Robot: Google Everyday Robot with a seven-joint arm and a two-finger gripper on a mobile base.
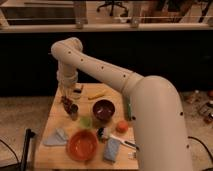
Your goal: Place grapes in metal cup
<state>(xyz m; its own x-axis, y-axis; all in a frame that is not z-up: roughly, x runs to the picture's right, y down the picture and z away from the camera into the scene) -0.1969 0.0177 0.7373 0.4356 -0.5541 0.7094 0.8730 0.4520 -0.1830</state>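
Observation:
My gripper (67, 98) hangs down from the arm over the table's (46, 159) back left part. It is opening around the dark red-purple grapes (65, 103), which hang at its tip. The small grey-brown metal cup (73, 112) stands upright on the table just below and to the right of the grapes. The grapes are above the cup's left rim, not inside it.
A light green cup (86, 121) stands right of the metal cup, with a dark red bowl (103, 110) beyond it. An orange bowl (82, 145), blue cloth (56, 137), blue sponge (111, 149), brush (116, 138), orange fruit (121, 126) and banana (96, 95) are spread around.

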